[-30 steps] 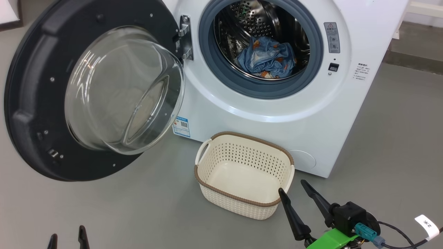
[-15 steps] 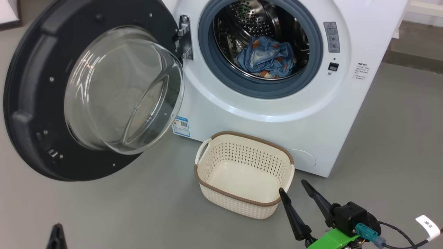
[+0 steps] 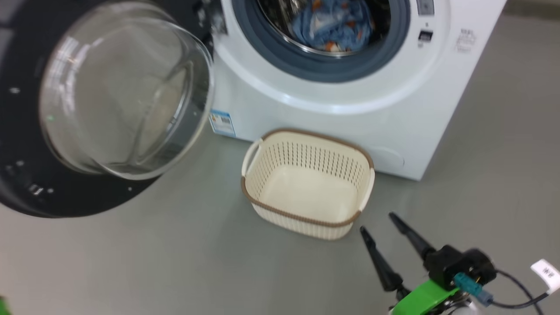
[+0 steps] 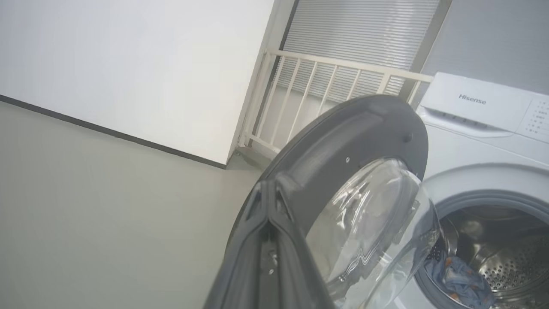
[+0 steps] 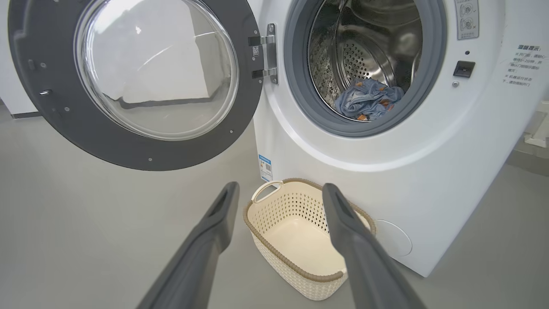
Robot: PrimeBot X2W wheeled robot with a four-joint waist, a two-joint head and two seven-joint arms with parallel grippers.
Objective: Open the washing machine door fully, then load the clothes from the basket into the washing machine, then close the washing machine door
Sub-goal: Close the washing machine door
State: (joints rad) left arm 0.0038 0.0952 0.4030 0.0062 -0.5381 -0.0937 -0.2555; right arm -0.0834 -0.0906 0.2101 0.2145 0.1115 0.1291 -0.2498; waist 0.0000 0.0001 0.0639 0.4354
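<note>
The washing machine [image 3: 350, 122] stands at the top of the head view, with blue patterned clothes [image 3: 332, 22] lying in its steel drum. Its door [image 3: 78, 201] hangs swung open to the left, glass bowl [image 3: 122, 87] facing me. On the floor in front, the cream basket [image 3: 323, 157] holds nothing. My right gripper [image 3: 377, 222] is open just right of the basket's near corner; in its own view the right gripper [image 5: 279, 189] frames the basket [image 5: 279, 253]. My left gripper [image 4: 268, 189] is shut on nothing, pointing at the door's black rim [image 4: 364, 128].
Grey floor [image 3: 175, 262] spreads around the basket and under the door. A white wall [image 4: 128, 64] and a white railing [image 4: 326, 86] stand behind the machine. A cable with a white tag [image 3: 544, 273] trails from my right wrist.
The left gripper's fingers have closed together. The head camera has tilted down, shifting the whole picture up. The right gripper stays open beside the basket.
</note>
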